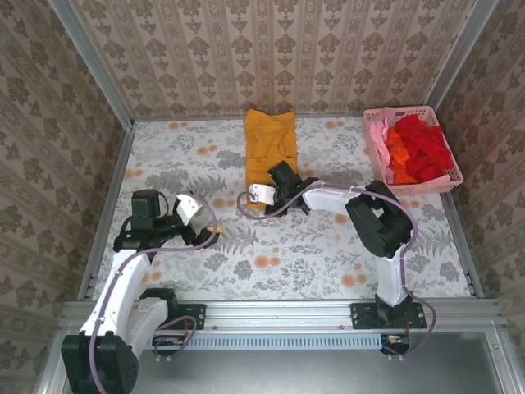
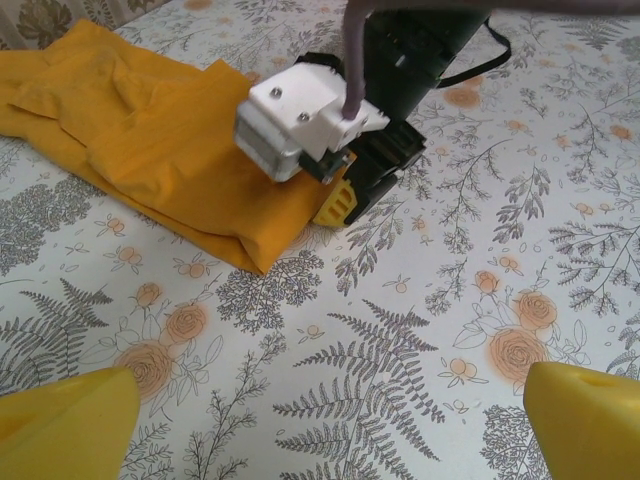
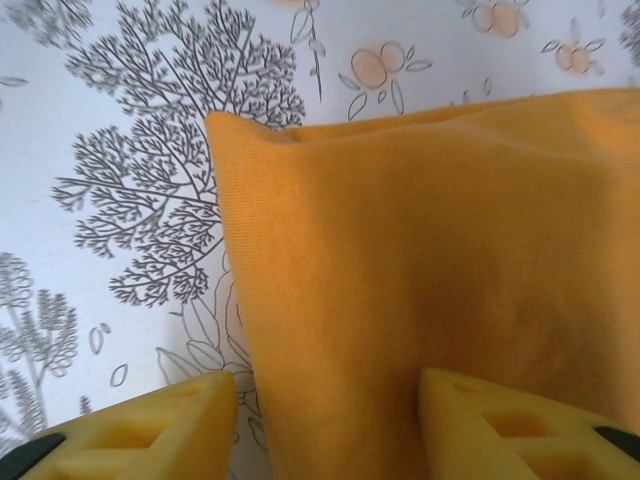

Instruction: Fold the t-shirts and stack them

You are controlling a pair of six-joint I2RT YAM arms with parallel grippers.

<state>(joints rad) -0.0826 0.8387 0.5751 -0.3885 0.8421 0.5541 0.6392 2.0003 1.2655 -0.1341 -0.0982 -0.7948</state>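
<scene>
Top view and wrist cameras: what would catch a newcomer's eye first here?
The orange-yellow t-shirt stands out first, lying in a long strip at the far middle of the table. The right gripper is at its near corner, jaws apart over the fabric edge. Next comes the pink basket at the far right, heaped with red and orange shirts.

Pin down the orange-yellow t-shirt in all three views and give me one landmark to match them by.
Top external: the orange-yellow t-shirt lies at the far middle of the table.
Left wrist: upper left, its folded corner pointing toward the camera.
Right wrist: it covers the centre and right.
Shared landmark: the right pincer at the shirt's near end.
</scene>
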